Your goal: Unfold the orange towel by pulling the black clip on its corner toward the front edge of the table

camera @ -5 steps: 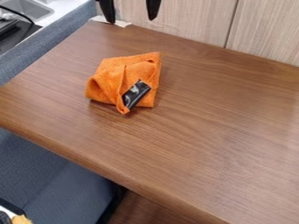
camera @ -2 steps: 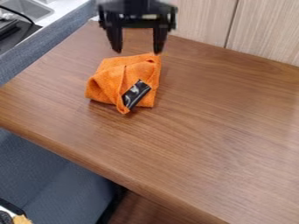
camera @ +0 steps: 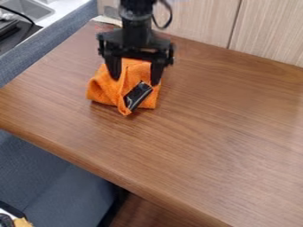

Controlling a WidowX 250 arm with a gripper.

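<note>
Lying folded at the far left of the desk [camera: 219,124], the orange cloth [camera: 105,91] is straddled from above by the pincer [camera: 135,79], opened wide; whether the cloth is touched cannot be told. Toward the cloth's right, a black patch [camera: 138,95] is exposed. Apparently, positioning is largely done, while no grip is secured and nothing is lifted or moved.

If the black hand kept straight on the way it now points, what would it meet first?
Most likely the crumpled orange cloth: the hand points down at it with its fingers apart. This slanted view leaves unclear whether they already touch it.
</note>
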